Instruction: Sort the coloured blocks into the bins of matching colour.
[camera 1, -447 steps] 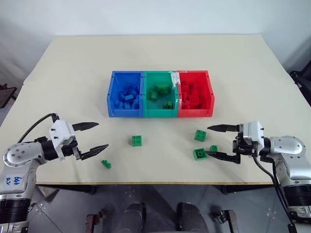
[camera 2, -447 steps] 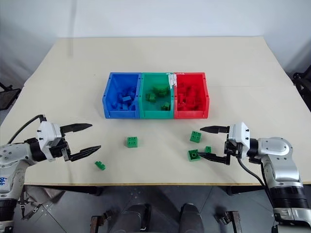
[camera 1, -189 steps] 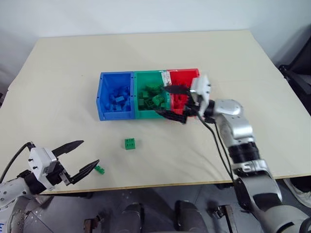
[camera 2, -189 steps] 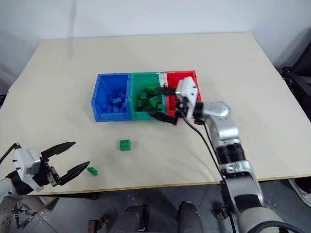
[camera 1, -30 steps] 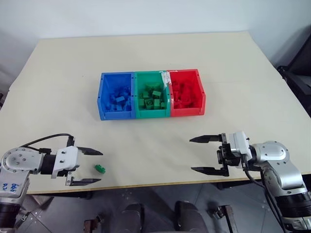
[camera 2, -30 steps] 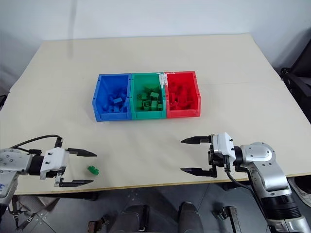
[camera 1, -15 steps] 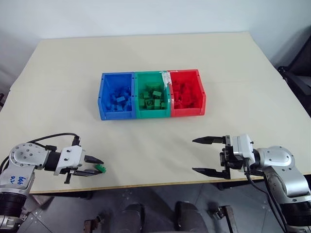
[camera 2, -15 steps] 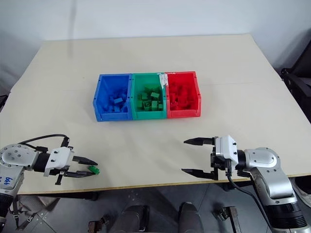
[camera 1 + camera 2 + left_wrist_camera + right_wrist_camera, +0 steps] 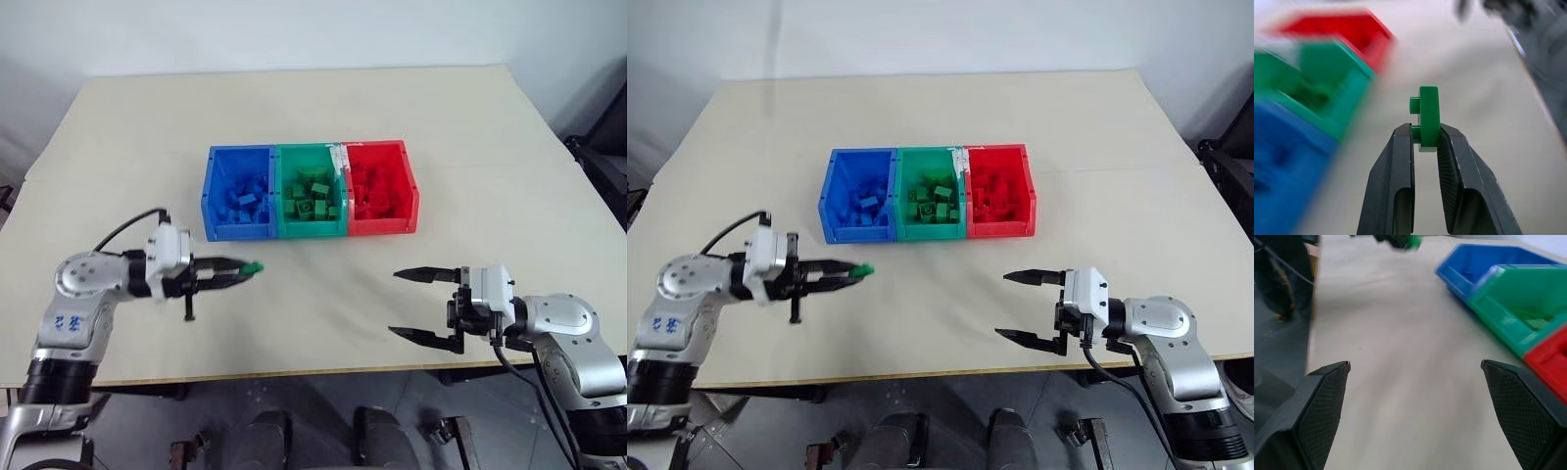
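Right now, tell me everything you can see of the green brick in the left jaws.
The green brick is a small, thin plastic piece with round studs on one face. It stands on edge, pinched at its lower part between the two black fingers of the left gripper, whose jaws are shut on it. It hangs above the table, short of the bins, touching nothing else.

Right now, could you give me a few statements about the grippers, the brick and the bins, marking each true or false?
1. The left gripper is shut on a small green brick. True.
2. The right gripper also holds a brick. False: its jaws stand open and empty above the table.
3. The green bin sits between the blue bin and the red bin. True.
4. The held brick is already over the green bin. False: it is short of the bins, in front of the blue one.
5. The green bin is empty. False: it holds green bricks.
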